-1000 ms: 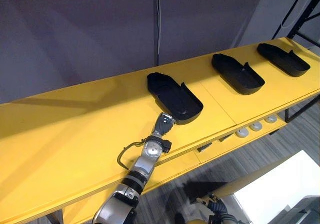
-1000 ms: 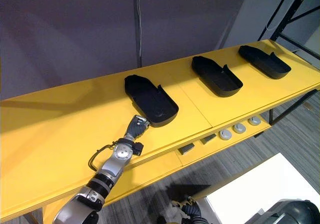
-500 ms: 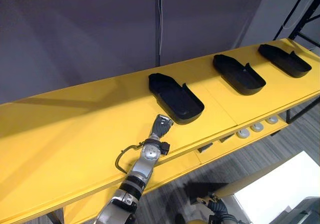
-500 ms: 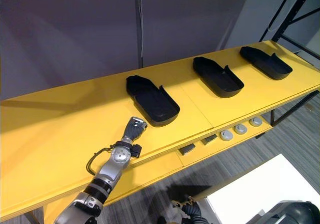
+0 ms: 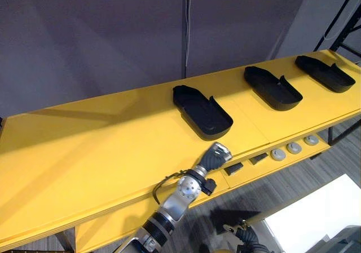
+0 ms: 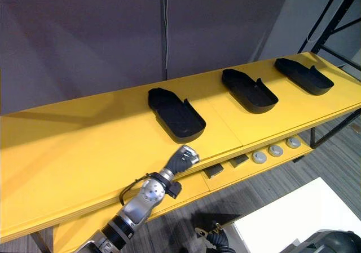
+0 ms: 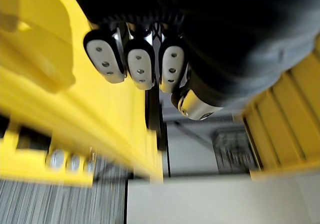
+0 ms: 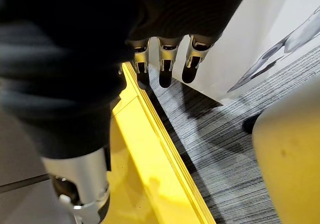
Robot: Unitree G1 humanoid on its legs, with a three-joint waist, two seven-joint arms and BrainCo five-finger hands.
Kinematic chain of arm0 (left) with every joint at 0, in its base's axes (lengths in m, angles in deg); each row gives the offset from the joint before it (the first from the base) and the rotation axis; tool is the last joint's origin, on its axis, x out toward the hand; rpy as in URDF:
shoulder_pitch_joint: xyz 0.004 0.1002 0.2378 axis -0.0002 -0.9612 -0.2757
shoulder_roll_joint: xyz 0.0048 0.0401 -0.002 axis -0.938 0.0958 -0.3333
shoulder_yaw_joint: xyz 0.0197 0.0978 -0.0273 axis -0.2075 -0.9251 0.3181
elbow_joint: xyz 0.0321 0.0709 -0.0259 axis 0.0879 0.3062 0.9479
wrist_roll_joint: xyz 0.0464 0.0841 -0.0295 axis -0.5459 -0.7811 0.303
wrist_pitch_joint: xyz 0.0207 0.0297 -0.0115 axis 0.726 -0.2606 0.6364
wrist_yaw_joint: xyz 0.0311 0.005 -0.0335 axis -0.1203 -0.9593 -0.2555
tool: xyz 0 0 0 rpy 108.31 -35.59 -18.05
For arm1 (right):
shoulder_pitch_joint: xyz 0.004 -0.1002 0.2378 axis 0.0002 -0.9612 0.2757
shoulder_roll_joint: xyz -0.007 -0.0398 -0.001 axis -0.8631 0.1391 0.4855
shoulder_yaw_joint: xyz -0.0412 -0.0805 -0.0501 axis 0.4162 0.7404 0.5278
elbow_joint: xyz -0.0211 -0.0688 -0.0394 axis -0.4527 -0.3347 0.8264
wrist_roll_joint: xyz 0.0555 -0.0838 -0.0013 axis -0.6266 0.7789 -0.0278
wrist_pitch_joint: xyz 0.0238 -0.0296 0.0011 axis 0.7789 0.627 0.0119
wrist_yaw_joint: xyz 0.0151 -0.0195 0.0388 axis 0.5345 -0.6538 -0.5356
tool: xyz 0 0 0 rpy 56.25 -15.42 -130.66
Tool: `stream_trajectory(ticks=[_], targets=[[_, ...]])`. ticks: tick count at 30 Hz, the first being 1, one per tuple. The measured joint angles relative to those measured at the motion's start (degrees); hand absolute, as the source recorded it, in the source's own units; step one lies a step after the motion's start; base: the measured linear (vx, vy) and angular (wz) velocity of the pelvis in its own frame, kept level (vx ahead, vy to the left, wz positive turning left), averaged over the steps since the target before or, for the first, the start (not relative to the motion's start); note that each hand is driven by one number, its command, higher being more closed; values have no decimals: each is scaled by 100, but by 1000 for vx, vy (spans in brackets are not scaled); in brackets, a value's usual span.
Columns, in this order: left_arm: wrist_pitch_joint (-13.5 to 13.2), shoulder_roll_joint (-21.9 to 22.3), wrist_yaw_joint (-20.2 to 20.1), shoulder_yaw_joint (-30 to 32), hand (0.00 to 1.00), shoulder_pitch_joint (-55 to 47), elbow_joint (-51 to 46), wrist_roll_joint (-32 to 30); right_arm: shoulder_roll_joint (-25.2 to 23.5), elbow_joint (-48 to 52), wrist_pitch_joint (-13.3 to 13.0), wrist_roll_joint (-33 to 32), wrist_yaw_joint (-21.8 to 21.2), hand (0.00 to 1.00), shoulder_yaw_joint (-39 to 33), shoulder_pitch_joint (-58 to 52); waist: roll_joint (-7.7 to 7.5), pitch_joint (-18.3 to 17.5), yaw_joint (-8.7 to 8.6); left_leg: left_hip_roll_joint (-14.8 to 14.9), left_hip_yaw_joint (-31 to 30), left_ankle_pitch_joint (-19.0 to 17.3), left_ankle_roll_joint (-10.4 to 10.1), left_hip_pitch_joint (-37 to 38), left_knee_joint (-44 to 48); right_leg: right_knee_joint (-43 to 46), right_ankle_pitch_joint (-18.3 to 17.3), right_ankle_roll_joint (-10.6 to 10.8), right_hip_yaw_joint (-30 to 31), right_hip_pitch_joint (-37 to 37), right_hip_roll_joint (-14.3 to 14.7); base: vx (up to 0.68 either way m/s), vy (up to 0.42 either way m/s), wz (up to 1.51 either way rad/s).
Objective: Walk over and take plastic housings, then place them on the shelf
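Housing [image 5: 203, 111]: mid-shelf [image 5: 84, 151]; likely light, stiff, slick; best gripped at a side wall.
Left hand [image 5: 216, 156]: front edge, curled, empty.
Right hand [image 8: 166, 64]: fingers straight, empty.

the yellow shelf [image 5: 84, 146] lay bare across its left stretch, wide room for my left hand [image 5: 217, 153]. rightward i had the near housing [image 5: 203, 111], middle housing [image 5: 272, 87] and far housing [image 5: 326, 73] in the way, with open gaps between; grey wall [image 5: 113, 39] closed the back.

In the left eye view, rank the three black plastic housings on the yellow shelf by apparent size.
1. Left housing
2. Middle housing
3. Right housing
They look like identical parts, so nearness to the camera probably explains the difference.
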Motion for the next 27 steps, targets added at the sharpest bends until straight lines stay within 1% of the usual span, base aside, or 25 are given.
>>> stream_trajectory(ticks=[3, 7, 10, 13, 17, 21, 25, 27], targets=[[-2, 128, -64, -338, 100, 128, 255, -240, 5, 59, -2, 1, 0, 0, 82, -58, -5, -61, -8, 6, 31, 2, 1, -5, -10, 3, 1, -1, 16, -25, 10, -21, -4, -5], [4, 228, -41, -409, 100, 367, 688, -495, -1, 108, -4, 2, -5, 0, 107, -61, -9, -63, -58, 23, 116, 2, 0, 7, -28, 3, 4, -1, 54, -44, 35, -16, -5, -9], [11, 234, 86, -377, 100, 590, 883, -523, -38, 119, -4, 3, -8, 0, 108, -59, -12, -61, -55, 45, 190, 3, -2, 14, -60, 16, 5, -2, 166, -94, 67, -15, -3, -14], [24, 246, 285, -193, 100, 774, 954, -626, -46, 137, -5, 4, -10, 0, 108, -59, -21, -55, -71, 51, 276, 1, -5, 16, -76, 25, 7, -1, 200, -128, 79, -18, 1, -11], [29, 265, 590, 353, 100, 1024, 985, -624, -59, 141, -4, 5, -9, 0, 105, -59, -48, -40, -70, 50, 343, -8, -18, 26, -84, 25, 8, 1, 292, -150, 83, -31, 8, -8], [105, 254, 686, 687, 100, 1211, 1247, -617, -77, 151, -3, 5, -9, 0, 95, -58, -74, -23, -79, 50, 364, -15, -29, 17, -93, 26, 10, 3, 325, -197, 87, -44, 7, -6], [161, 205, 711, 814, 100, 1254, 1390, -617, -107, 151, -3, 4, -8, 0, 78, -49, -111, -1, -87, 58, 399, -30, -51, -3, -96, 24, 10, 3, 333, -245, 97, -45, 6, -5], [202, 197, 714, 936, 100, 1264, 1469, -619, -126, 140, -3, 6, -8, 0, 53, -24, -123, 11, -129, 54, 398, -30, -52, -29, -100, 24, 10, 3, 331, -254, 97, 0, 0, 0]])
